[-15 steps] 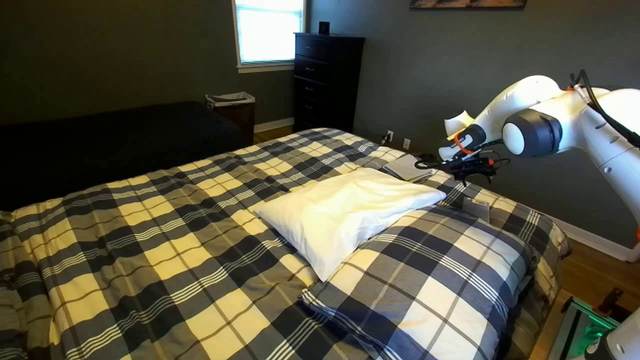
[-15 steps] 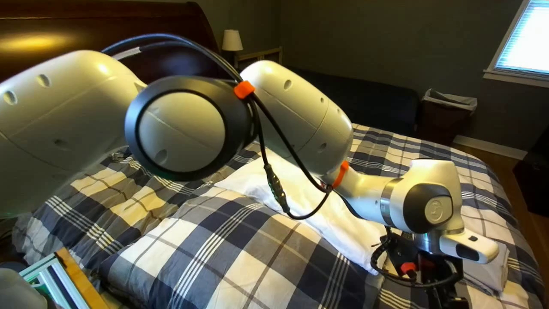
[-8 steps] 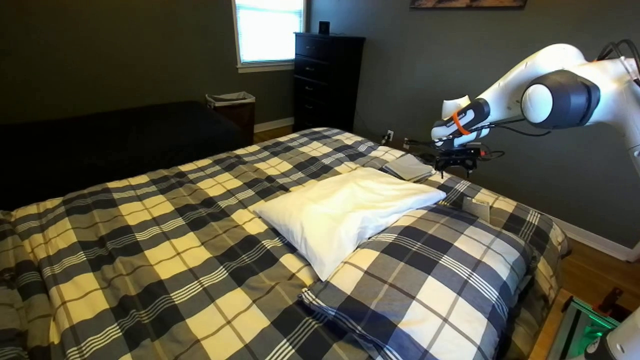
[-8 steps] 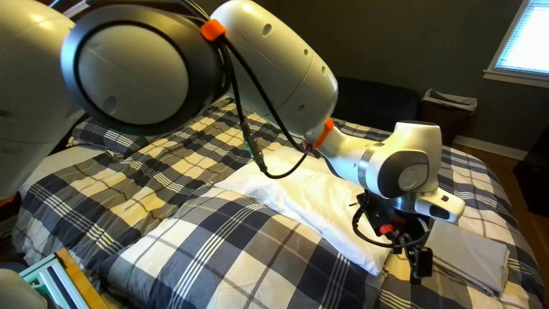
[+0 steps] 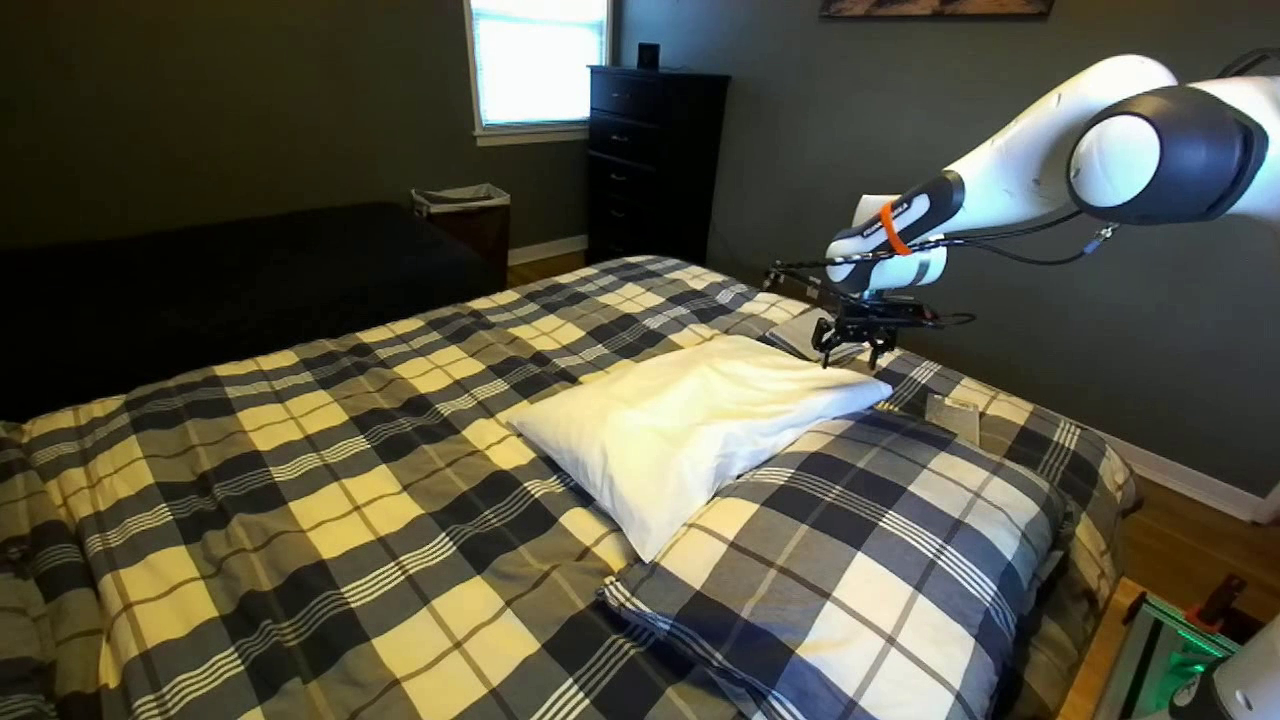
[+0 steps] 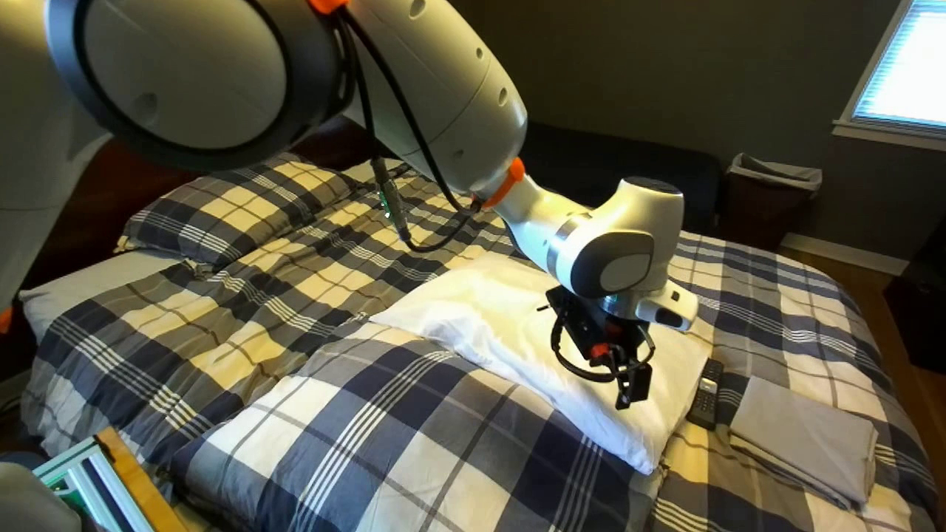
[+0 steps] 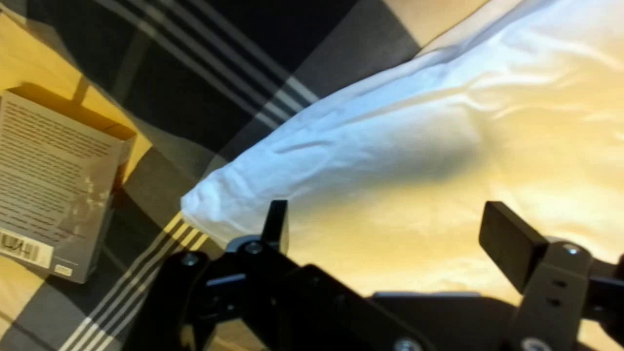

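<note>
And here's the tool [image 7: 385,214], hanging above the white pillow [image 5: 690,410] with its fingers [image 7: 512,243] spread wide, and it's white fabric that shows through the gap between them! It hovers over one end of that pillow, close to a pointed corner in the wrist view. The white pillow itself lies flat on the plaid-covered bed [image 5: 300,500], one long side up against a plump plaid pillow [image 5: 880,550]. Just off the pointed corner sits a gray book [image 7: 53,190], lines of print and a barcode facing up. Swing over to an exterior view and there's a dark remote [image 6: 707,395] right beside the white pillow's end, touching or not I can't tell, and next along, a folded gray cloth [image 6: 802,440] on the bed. Another plaid pillow [image 6: 236,207] rests well apart from the tool, up by the headboard [image 6: 100,203]. Beyond the bed, both exterior views pick out a bin [image 6: 761,207] with a pale liner and a bright window [image 5: 540,65], and in an exterior view stands a tall black dresser [image 5: 655,165], a small dark box [image 5: 648,55] on top.
</note>
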Controlling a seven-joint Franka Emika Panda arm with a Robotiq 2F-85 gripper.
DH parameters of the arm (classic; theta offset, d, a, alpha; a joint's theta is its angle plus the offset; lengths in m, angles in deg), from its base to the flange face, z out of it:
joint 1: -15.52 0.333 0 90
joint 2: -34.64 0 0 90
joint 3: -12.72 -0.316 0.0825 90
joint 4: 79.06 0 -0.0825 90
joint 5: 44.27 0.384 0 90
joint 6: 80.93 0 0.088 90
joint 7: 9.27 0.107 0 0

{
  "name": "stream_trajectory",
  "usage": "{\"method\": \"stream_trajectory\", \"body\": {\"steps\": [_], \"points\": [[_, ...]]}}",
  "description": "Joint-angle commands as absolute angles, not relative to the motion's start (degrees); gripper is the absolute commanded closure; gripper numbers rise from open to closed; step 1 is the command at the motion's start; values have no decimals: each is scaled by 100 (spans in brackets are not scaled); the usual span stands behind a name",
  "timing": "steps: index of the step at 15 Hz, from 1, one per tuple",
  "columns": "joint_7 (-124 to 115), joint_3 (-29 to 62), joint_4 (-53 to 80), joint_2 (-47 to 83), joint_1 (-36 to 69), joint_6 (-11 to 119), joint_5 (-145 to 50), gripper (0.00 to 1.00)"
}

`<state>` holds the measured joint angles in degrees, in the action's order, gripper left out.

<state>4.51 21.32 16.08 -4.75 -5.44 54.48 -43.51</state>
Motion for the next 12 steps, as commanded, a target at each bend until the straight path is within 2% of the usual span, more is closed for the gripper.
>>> {"method": "stream_trajectory", "body": {"steps": [1,7,12], "points": [[115,2010,1796,-358,-259,5438,-4001,0],[250,2073,1631,-467,136,5427,-3961,0],[318,2100,1696,-403,58,5569,-3844,0]]}}
